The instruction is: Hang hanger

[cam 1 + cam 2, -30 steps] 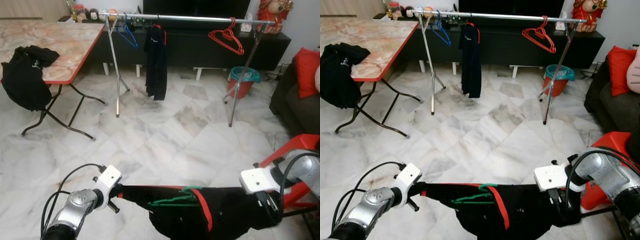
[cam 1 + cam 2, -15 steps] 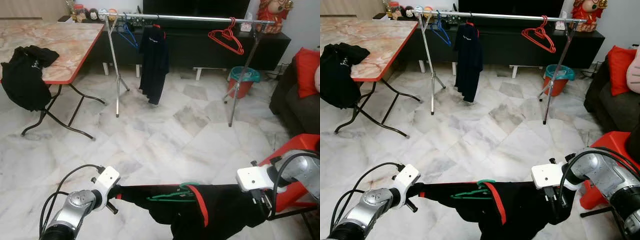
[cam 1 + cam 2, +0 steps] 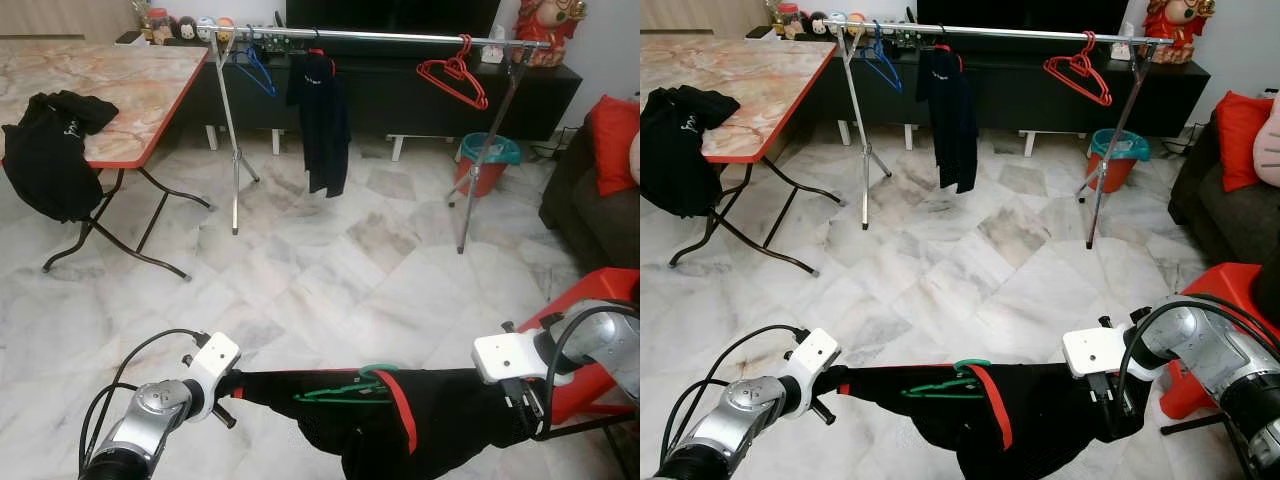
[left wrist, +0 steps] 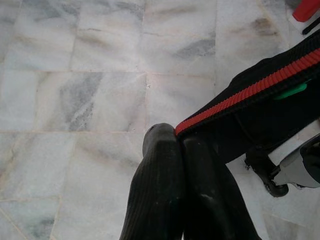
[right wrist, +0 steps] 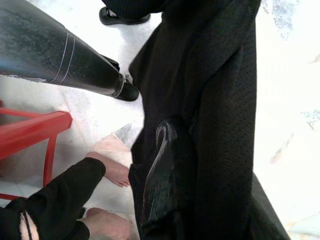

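Black garment on green hanger, both grippers' fingers clamped on it; bare foot beside right fingers.

shirt: black, red trim | hanger: green | floor: white-grey marble | bin: red, teal rim

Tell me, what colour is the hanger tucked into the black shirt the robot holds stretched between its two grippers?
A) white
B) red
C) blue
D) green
D: a green hanger lies in the neck of the black shirt, which is held stretched between the left gripper and the right gripper.
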You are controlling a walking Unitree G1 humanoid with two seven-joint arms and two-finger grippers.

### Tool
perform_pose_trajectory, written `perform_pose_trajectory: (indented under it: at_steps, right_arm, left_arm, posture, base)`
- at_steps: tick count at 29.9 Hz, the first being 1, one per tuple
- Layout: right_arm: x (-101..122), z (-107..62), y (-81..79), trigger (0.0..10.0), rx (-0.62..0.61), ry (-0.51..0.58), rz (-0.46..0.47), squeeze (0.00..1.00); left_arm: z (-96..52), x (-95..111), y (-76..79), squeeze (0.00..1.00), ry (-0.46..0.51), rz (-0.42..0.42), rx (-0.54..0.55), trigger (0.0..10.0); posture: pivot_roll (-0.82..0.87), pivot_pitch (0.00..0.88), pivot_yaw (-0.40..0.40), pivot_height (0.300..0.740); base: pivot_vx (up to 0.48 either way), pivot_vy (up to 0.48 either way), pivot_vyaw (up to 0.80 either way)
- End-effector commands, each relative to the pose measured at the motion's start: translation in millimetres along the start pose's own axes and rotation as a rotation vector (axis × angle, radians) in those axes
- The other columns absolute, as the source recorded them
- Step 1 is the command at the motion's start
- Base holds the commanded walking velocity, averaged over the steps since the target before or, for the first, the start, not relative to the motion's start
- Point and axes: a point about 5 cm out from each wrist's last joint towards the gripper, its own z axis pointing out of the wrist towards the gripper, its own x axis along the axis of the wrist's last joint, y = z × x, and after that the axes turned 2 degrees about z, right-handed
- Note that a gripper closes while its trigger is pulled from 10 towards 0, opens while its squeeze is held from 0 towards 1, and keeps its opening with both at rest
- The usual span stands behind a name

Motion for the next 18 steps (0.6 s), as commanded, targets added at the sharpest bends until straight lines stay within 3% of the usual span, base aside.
perform_pose_trajectory:
  at_steps: [1, 2, 4, 5, 18]
  right_arm:
    - [-4.9, -10.5, 4.0, 10.0, -0.028, -0.028, 0.016, 0.00]
    - [-5.5, -9.4, 4.9, 10.0, -0.033, -0.033, 0.010, 0.00]
    - [-2.9, 35.0, 6.9, 10.0, -0.205, -0.023, 0.121, 0.00]
    - [-1.9, 39.9, 6.6, 10.0, -0.221, -0.020, 0.132, 0.00]
    - [2.3, 54.2, 4.0, 10.0, -0.221, -0.021, 0.132, 0.00]
  left_arm:
    - [-7.9, -12.5, -10.1, 0.00, -0.063, 0.006, 0.048, 0.0]
    - [-7.6, -12.6, -9.9, 0.00, -0.065, 0.007, 0.047, 0.0]
    - [-3.8, 4.9, -4.3, 0.00, -0.010, -0.011, -0.055, 0.0]
    - [-3.5, 7.0, -3.6, 0.00, -0.003, -0.012, -0.067, 0.0]
    - [-4.5, 19.6, -6.8, 0.00, 0.047, -0.027, -0.062, 0.0]
  posture:
    - [-0.03, 0.000, -0.022, 0.740]
    - [-0.02, 0.000, -0.022, 0.740]
    - [-0.01, 0.000, -0.014, 0.740]
    - [-0.01, 0.000, -0.014, 0.740]
    - [-0.01, 0.000, -0.017, 0.740]
  base:
    - [0.000, 0.000, 0.00]
    - [0.000, 0.000, 0.00]
    - [0.000, 0.000, 0.00]
    - [0.000, 0.000, 0.00]
    - [0.000, 0.000, 0.00]
